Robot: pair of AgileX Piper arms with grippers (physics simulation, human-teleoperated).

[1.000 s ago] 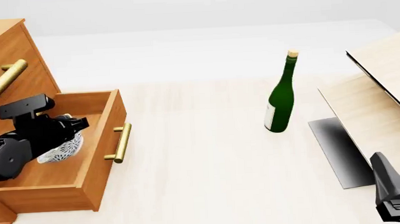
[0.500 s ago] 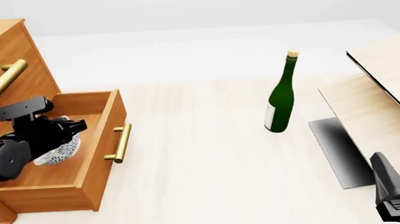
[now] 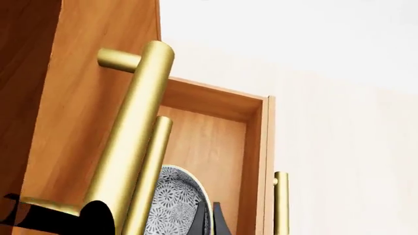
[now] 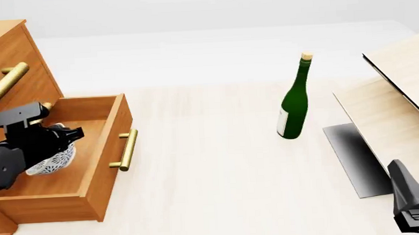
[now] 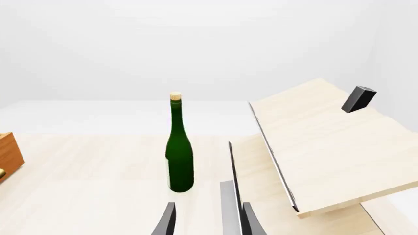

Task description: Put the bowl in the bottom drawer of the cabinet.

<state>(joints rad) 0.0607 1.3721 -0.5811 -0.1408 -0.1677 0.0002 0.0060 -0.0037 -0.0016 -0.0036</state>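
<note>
The orange-brown cabinet (image 4: 9, 58) stands at the left with its bottom drawer (image 4: 115, 134) pulled out. My left gripper (image 4: 59, 146) reaches down into that drawer, shut on the rim of the speckled white bowl (image 4: 48, 160). The bowl hangs tilted on edge, low over the drawer floor. In the left wrist view the bowl (image 3: 171, 205) stands edge-on beside a dark finger (image 3: 220, 223), behind two brass handles (image 3: 134, 132) of the upper drawers. My right gripper (image 4: 417, 210) rests at the near right corner, open, its fingers (image 5: 168, 221) empty.
A green wine bottle (image 4: 293, 99) with a cork stands upright at centre right. Pale wood panels (image 4: 399, 107) and a dark slab (image 4: 351, 156) lie at the right. The drawer's brass handle (image 4: 127, 150) juts toward the table's middle.
My left gripper has carried the bowl a little to the left, deeper toward the cabinet side of the open drawer. The right arm has not moved.
</note>
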